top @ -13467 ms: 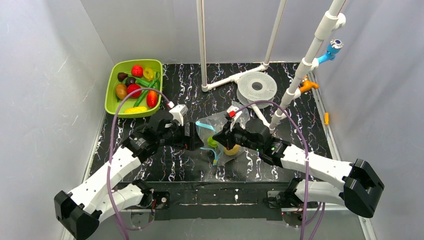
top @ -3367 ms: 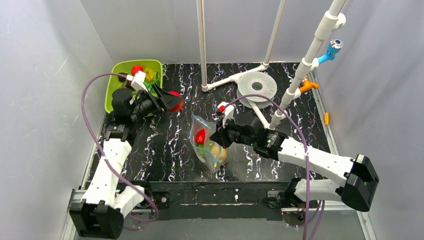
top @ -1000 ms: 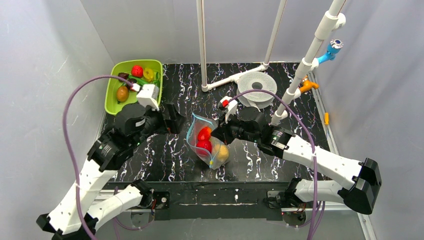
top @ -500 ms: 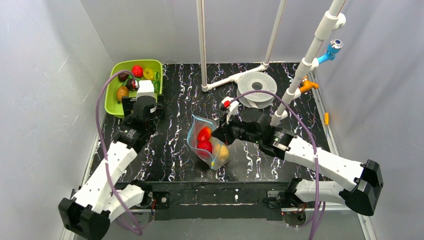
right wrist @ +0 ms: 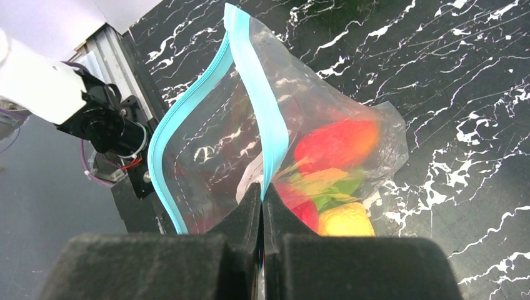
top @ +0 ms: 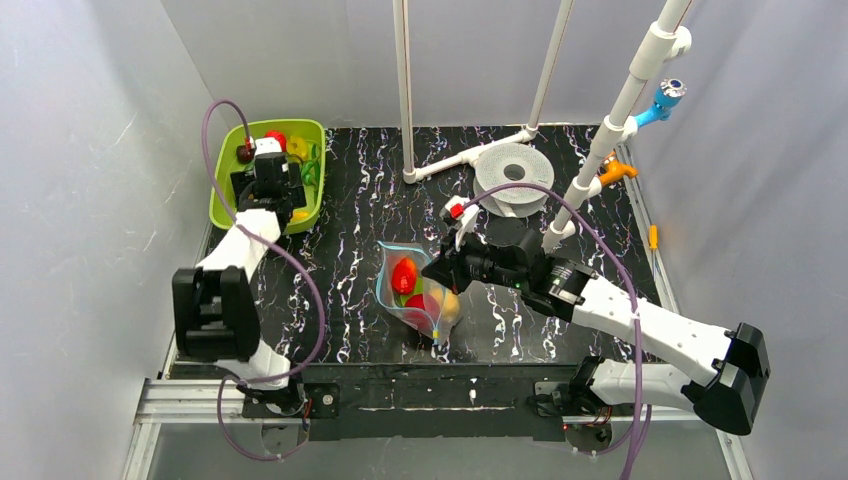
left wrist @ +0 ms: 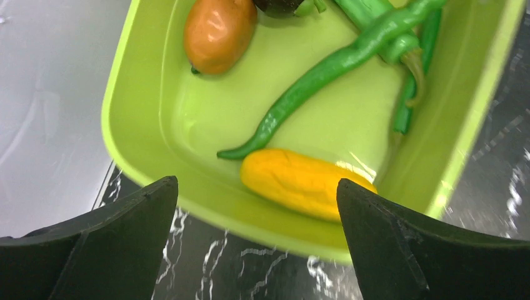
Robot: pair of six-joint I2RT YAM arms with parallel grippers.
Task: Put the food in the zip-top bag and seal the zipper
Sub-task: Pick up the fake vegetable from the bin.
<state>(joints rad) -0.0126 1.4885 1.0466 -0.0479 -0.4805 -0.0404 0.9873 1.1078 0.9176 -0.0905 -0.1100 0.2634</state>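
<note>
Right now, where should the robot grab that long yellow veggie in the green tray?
Across its middle, from straight above. The yellow veggie lies flat in the green tray, so the open left pincer can probably close on its long sides. Stay off the end by the tip of the green chili.

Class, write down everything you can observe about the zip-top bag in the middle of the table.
The zip-top bag is clear, crinkly plastic with a light-blue zipper running along its mouth. The mouth gapes open, unsealed, with its two lips bowed apart. The right gripper has its fingers shut on one lip and holds that edge up, while the bag's bottom rests on the black marbled table. Through the plastic show a red piece and a yellow piece of food.
</note>
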